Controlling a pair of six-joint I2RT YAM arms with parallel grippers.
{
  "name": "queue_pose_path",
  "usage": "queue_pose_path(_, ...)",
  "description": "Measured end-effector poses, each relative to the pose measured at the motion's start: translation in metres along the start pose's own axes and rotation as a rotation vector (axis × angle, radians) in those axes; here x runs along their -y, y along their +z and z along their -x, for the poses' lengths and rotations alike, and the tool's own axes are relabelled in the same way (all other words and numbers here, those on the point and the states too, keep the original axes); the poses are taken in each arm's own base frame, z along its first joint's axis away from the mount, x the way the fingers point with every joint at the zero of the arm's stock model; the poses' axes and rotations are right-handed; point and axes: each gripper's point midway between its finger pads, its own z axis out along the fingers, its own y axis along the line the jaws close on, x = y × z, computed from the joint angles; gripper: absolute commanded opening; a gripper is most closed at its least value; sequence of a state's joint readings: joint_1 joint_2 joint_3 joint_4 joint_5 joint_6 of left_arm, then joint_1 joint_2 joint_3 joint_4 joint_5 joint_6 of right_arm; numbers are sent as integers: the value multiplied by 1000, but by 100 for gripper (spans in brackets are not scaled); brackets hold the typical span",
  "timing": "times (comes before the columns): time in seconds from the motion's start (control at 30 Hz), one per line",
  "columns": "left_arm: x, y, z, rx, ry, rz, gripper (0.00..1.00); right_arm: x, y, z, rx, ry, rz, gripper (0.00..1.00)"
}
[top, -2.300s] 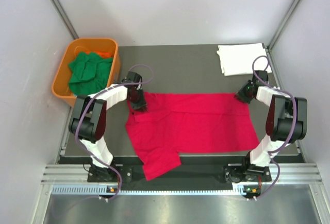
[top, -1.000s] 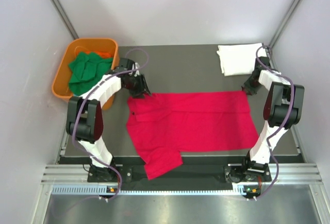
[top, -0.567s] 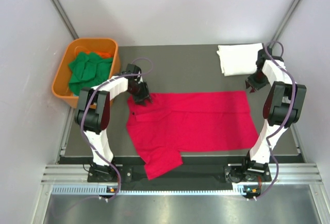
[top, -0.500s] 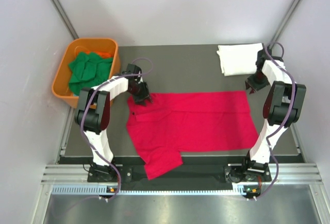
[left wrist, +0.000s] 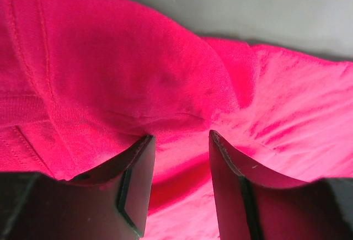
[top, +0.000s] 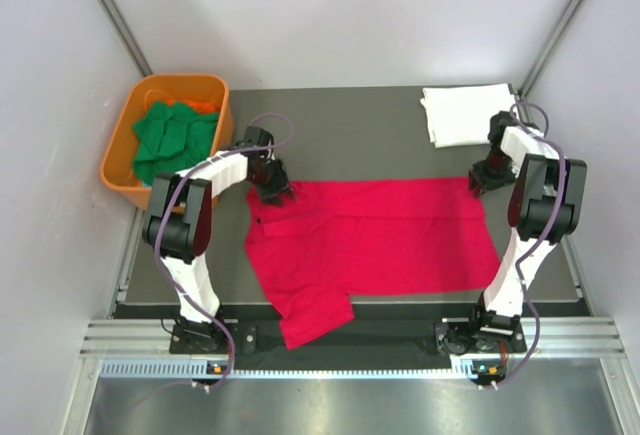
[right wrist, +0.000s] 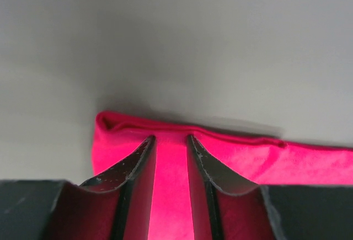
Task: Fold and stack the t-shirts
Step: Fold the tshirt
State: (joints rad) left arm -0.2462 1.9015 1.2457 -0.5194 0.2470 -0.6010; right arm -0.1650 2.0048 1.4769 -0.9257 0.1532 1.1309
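Right gripper [top: 478, 181] is at the far corner of the red t-shirt [top: 385, 240], jaws narrowly parted; left gripper [top: 272, 193], jaws apart, straddles its collar end on the counter [top: 350, 140].

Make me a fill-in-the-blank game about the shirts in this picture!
The big t-shirt spread out on the table is ___.
The t-shirts piled in the orange tub are ___.
The folded white t-shirt sits at the table's far ___ corner.
Missing words: red, green, right.
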Motion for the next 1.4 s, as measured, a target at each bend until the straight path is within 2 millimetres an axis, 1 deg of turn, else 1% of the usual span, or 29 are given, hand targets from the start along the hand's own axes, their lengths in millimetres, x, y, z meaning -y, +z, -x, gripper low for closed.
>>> queue_pose_path(0.1, 1, 1, 0, 15, -8, 2, 50, 0, 6, 0, 6, 11, -4, 29)
queue_pose_path(0.27, 1, 1, 0, 26, -14, 15, 48, 0, 6, 0, 25, 15, 23, 28)
queue_pose_path(0.5, 5, 4, 1, 45, -17, 61, 51, -1, 7, 1, 31, -10, 29, 27)
queue_pose_path(0.67, 8, 8, 4, 8, -42, 110, 51, -3, 8, 2, 20, -37, 5, 27)
queue_pose_path(0.87, 10, 7, 6, -4, -45, 142, 52, -5, 8, 3, 14, -77, -4, 26)
queue_pose_path(1.0, 10, 3, 5, 16, -29, 132, 54, -6, 7, 2, 19, -113, 7, 27)
queue_pose_path(1.1, 8, -9, -1, 27, -2, 126, 54, -7, 5, 1, 33, -151, 34, 28)
queue_pose_path(1.13, 10, -17, -1, 34, 16, 111, 54, -8, 4, 1, 42, -168, 46, 28)
queue_pose_path(1.2, 20, -33, 2, 57, 54, 65, 54, -12, 2, 0, 59, -205, 70, 30)
queue_pose_path(1.27, 36, -54, 4, 83, 103, -9, 54, -20, -4, -1, 81, -246, 109, 32)
queue_pose_path(1.3, 43, -64, 4, 94, 122, -42, 56, -23, -10, -2, 92, -263, 128, 34)
queue_pose_path(1.33, 50, -74, 4, 108, 144, -75, 58, -28, -19, -4, 107, -284, 157, 35)
queue_pose_path(1.4, 60, -91, 1, 125, 175, -136, 60, -34, -42, -9, 137, -329, 215, 37)
